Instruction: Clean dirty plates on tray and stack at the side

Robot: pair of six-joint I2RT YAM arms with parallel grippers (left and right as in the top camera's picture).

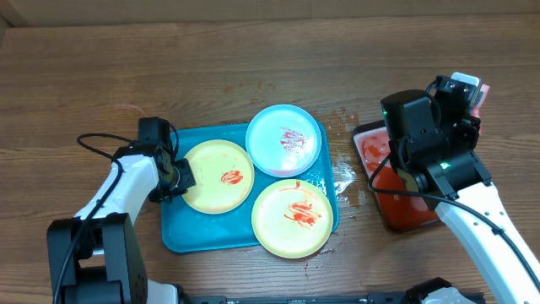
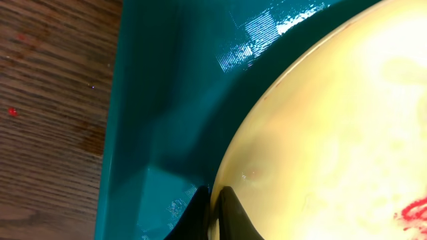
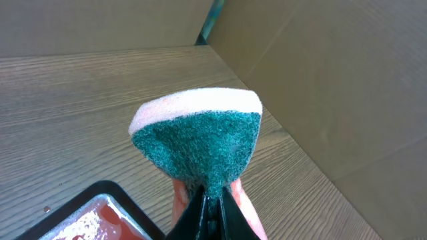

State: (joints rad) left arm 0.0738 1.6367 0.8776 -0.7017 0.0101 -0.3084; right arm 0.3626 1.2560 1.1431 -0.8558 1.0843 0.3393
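Note:
Three plates lie on the turquoise tray (image 1: 181, 238): a pale yellow plate (image 1: 218, 176) at the left, a light blue plate (image 1: 284, 139) at the back, a second yellow plate (image 1: 292, 217) at the front. All carry red sauce smears. My left gripper (image 1: 182, 177) is shut on the left rim of the left yellow plate (image 2: 333, 133), one finger inside and one outside (image 2: 215, 200). My right gripper (image 3: 212, 197) is shut on a green and white sponge (image 3: 197, 137), held above the black tray's far end (image 1: 464, 89).
A smaller black tray of red liquid (image 1: 396, 181) stands right of the turquoise tray. Wet spots (image 1: 344, 173) lie on the wood between them. A cardboard wall (image 3: 320, 73) rises beyond the table's right edge.

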